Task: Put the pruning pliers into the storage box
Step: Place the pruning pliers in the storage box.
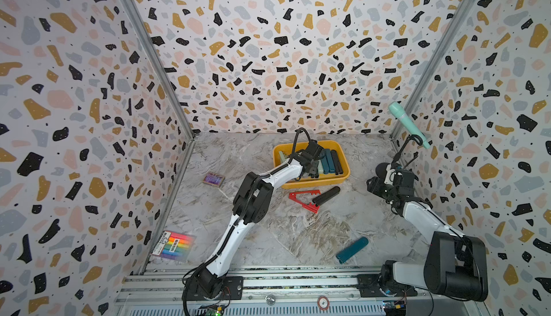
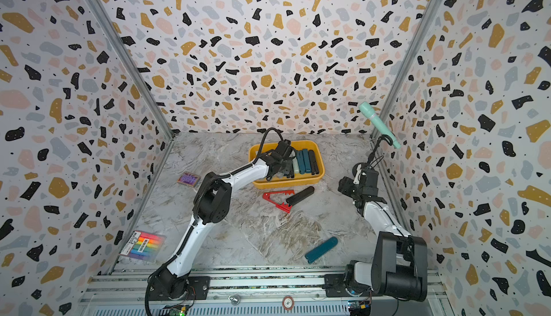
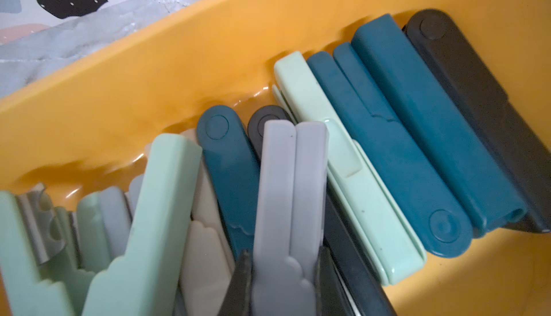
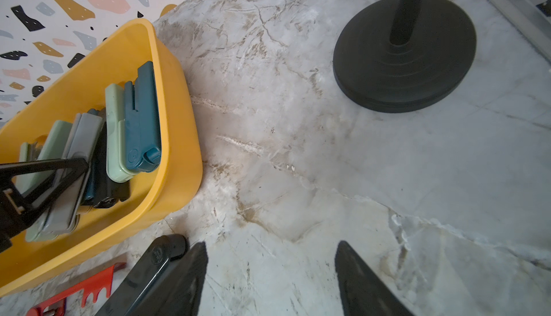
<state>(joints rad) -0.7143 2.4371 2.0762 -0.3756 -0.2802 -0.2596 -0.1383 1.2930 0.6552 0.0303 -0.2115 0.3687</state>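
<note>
The yellow storage box (image 1: 313, 184) (image 2: 286, 184) stands at the back of the table and holds several pruning pliers side by side: mint, teal, grey, beige and black. My left gripper (image 1: 313, 168) (image 3: 281, 258) is down inside the box (image 3: 179, 61), shut on a grey pruning plier (image 3: 290, 180) that lies among the others. On the table in front of the box lie a red plier (image 1: 304, 199) spread open and a black one (image 1: 326, 196). A teal plier (image 1: 352, 249) lies nearer the front. My right gripper (image 1: 372, 185) (image 4: 271, 246) hovers open to the right of the box, holding nothing.
A mint microphone (image 1: 408, 123) on a black stand, with its round base (image 4: 404, 55), occupies the back right corner. A small purple card box (image 1: 213, 179) lies left of the box. A pack of coloured markers (image 1: 173, 246) lies at the front left by the wall.
</note>
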